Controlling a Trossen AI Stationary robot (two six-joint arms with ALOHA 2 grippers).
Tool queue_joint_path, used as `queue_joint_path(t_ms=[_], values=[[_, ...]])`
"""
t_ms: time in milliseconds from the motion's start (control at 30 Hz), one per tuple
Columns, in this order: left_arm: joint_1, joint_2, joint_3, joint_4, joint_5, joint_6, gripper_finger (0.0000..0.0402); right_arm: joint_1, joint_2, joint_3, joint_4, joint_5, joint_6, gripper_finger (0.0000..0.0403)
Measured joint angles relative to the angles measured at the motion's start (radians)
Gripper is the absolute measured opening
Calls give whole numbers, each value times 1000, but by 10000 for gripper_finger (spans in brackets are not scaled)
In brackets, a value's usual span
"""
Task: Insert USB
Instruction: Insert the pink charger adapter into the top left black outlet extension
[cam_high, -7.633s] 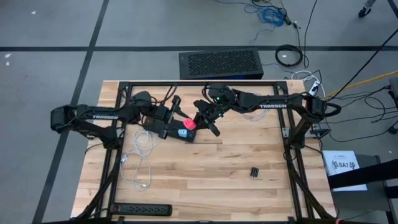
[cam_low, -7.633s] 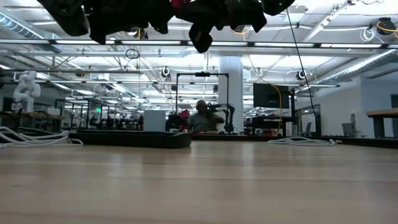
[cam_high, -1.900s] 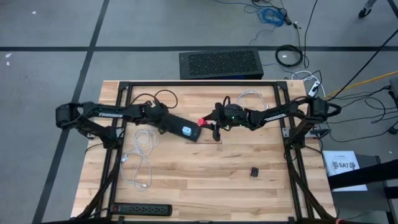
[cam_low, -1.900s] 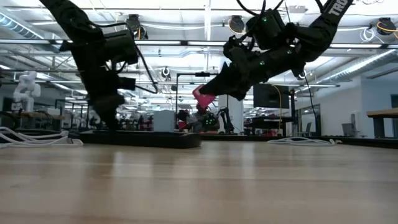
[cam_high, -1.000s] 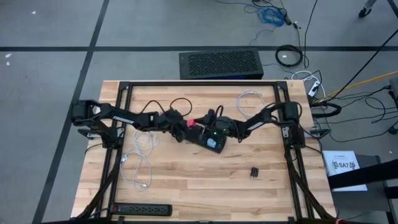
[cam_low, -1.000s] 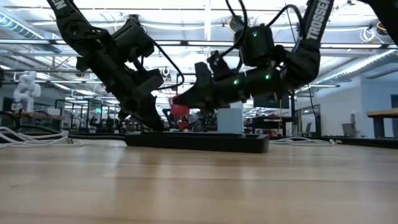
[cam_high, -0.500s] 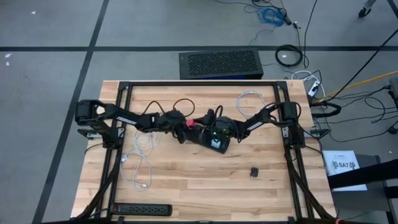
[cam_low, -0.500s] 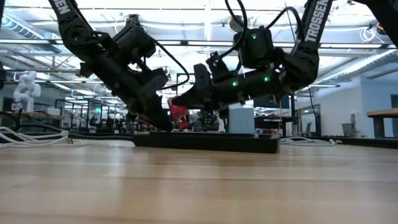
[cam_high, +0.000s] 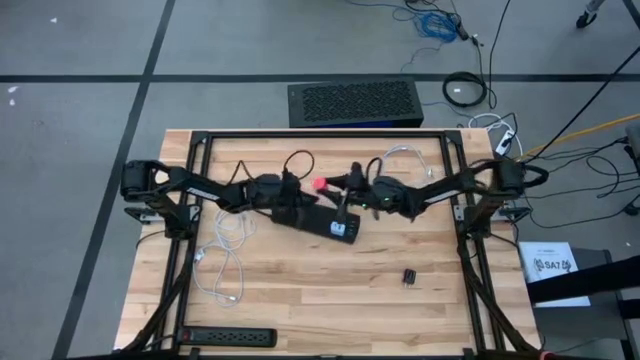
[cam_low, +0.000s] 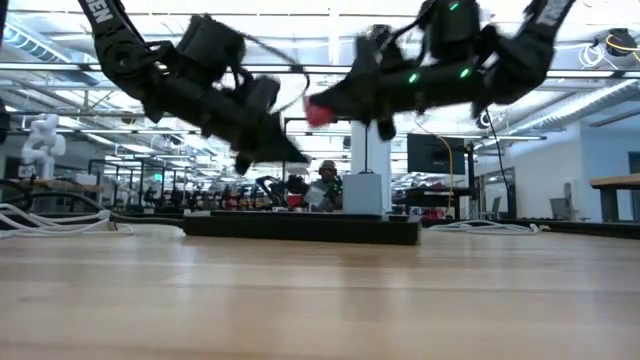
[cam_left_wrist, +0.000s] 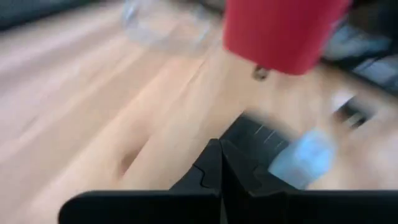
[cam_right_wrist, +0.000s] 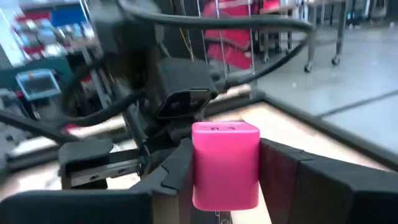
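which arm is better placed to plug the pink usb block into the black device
Right. Its end effector already grips the pink block just above the black device; the left end effector is shut and empty.

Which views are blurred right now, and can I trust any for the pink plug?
Left wrist view: heavily smeared, plug only a red blob. Low view: both arms streaked. Right wrist view: pink plug crisp in the right claw, background soft. High view: sharp but small.
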Motion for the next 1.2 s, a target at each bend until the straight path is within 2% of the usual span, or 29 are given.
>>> queue_joint_path(t_ms=[200,267,367,500,667,833,1000,1200], values=[[27,-2,-27,385,166,0,0,4,-200,-86,-1,-15,5,111],[40,-2,-27,479,221,-15,0,10,-243,-97,-1,-29,5,111],[57,-3,-27,551,252,-50,9,25,-281,-97,-22,-37,-4,111],[65,-2,-19,521,277,-54,51,43,-290,-95,-30,-38,-10,111],[59,-2,25,506,363,-104,128,48,-290,-95,-29,-60,0,111],[55,-3,57,464,371,-106,191,48,-290,-95,-28,-63,10,111],[54,-3,105,342,365,-74,215,48,-290,-95,-27,-64,29,111],[53,-3,121,360,355,-23,219,48,-290,-95,-26,-83,46,111]])
